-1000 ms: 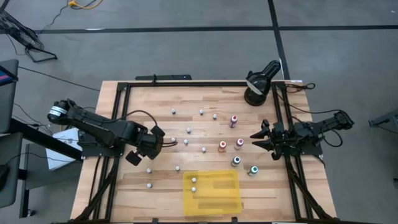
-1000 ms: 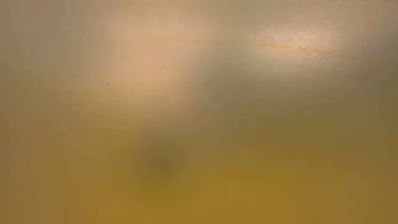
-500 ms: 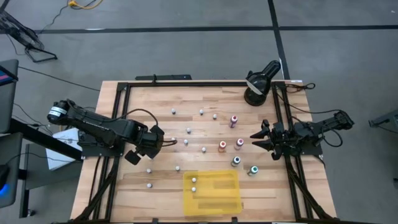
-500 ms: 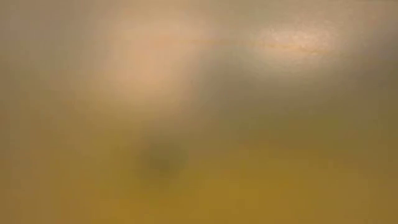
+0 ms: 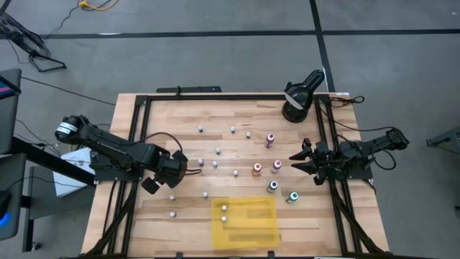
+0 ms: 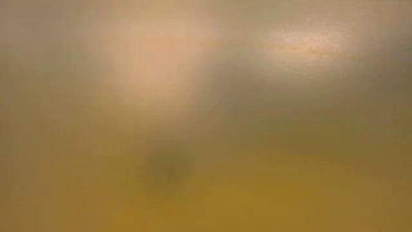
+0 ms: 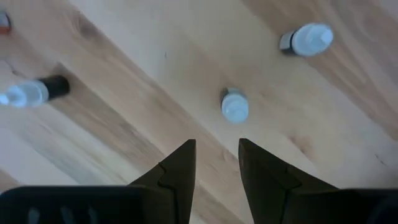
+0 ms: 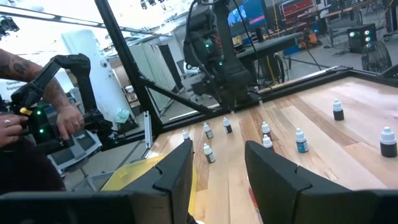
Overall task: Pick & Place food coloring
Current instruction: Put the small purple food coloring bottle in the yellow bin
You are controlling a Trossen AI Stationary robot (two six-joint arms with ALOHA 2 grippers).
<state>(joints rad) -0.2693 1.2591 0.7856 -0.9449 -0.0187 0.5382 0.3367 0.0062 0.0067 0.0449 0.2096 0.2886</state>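
Note:
Several tiny food coloring bottles stand scattered on the wooden table: white-capped ones such as (image 5: 218, 151) toward the left and middle, coloured-capped ones such as (image 5: 256, 168) toward the right. Two white-capped bottles (image 5: 223, 213) stand on the yellow tray (image 5: 248, 224) near the front edge. My left gripper (image 5: 180, 173) points down over the table's left part, open and with nothing between its fingers (image 7: 216, 146); a white-capped bottle (image 7: 234, 106) stands just beyond the fingertips. At the right edge my right gripper (image 5: 293, 160) waits level, open with nothing in it (image 8: 217, 155).
A black device (image 5: 298, 95) sits at the far right corner. Black frame rails (image 5: 136, 137) run along the table's sides. A person's hands (image 8: 62, 118) work controls beyond the table's near edge. The low view is a uniform blur.
My left gripper has sunk toward the table and shifted a little toward the near edge, staying open. The bottles have stayed where they were.

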